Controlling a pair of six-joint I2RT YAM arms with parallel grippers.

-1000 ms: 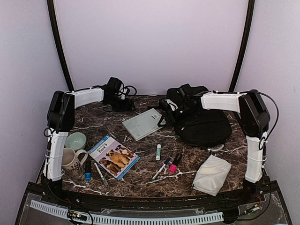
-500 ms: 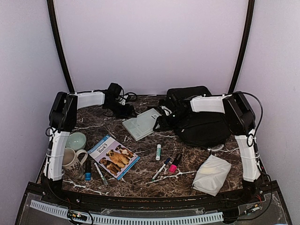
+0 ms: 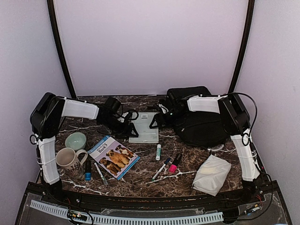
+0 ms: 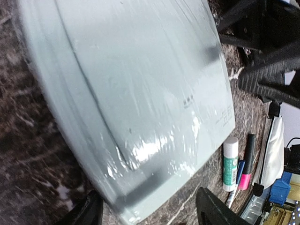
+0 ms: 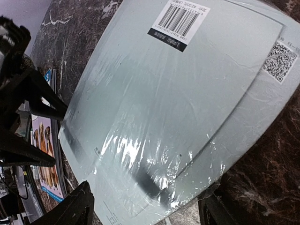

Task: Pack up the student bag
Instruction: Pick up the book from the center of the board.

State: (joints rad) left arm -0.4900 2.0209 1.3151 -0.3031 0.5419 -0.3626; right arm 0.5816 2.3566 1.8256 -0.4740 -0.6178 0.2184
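Observation:
The student bag (image 3: 202,123) is a large black backpack lying at the back right of the table. A pale grey-green shrink-wrapped notebook (image 3: 146,128) lies flat just left of it. My left gripper (image 3: 129,126) is open at the notebook's left edge. In the left wrist view its fingers (image 4: 213,212) straddle a corner of the notebook (image 4: 136,84). My right gripper (image 3: 157,119) is open at the notebook's right edge, between notebook and bag. In the right wrist view the gripper (image 5: 145,206) straddles the notebook's (image 5: 173,108) near edge. Neither gripper holds anything.
In front lie a glue stick (image 3: 158,151), markers (image 3: 162,169), a pink-capped bottle (image 3: 174,165), a white pouch (image 3: 212,174) and a dog booklet (image 3: 113,156). At the left are a mug (image 3: 69,161), a green bowl (image 3: 75,140), a blue bottle (image 3: 87,171) and a pen (image 3: 100,174).
My left gripper has swung from the back of the table to the notebook's left edge. My right gripper has come down a little at the notebook's right edge. The notebook has turned squarer.

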